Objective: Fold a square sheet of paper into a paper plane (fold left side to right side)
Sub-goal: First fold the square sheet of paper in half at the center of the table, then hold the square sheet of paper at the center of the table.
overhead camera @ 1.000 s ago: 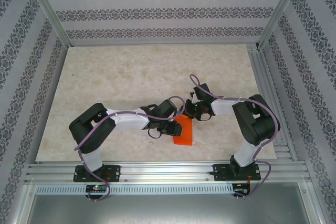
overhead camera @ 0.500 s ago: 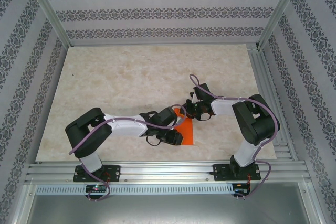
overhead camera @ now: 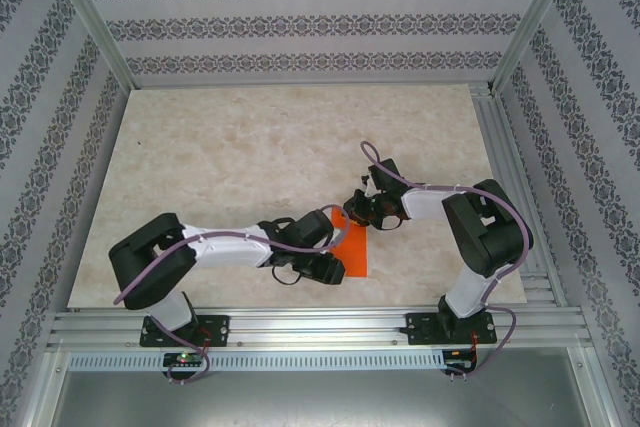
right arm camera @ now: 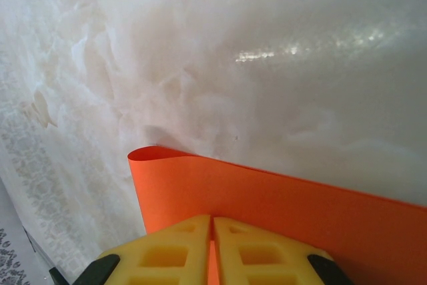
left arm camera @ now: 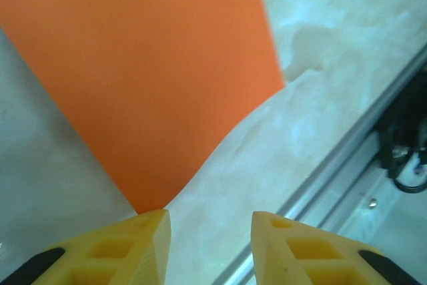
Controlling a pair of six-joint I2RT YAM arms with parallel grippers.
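Orange paper [right arm camera: 300, 208] pressed down under right end effector [right arm camera: 212, 223]

from high behind the arm bases [overhead camera: 175, 330] we look down on the whole table [overhead camera: 250, 137]; both wrist cameras (very close, low) share the orange paper [left arm camera: 147, 78].

Paper: the square sheet of paper [overhead camera: 353, 253] is showing thin, smooth, bright orange.
Pose: its far end is curling upward.
Place: it is sitting close to the table's [overhead camera: 220, 147] near edge, around the middle.
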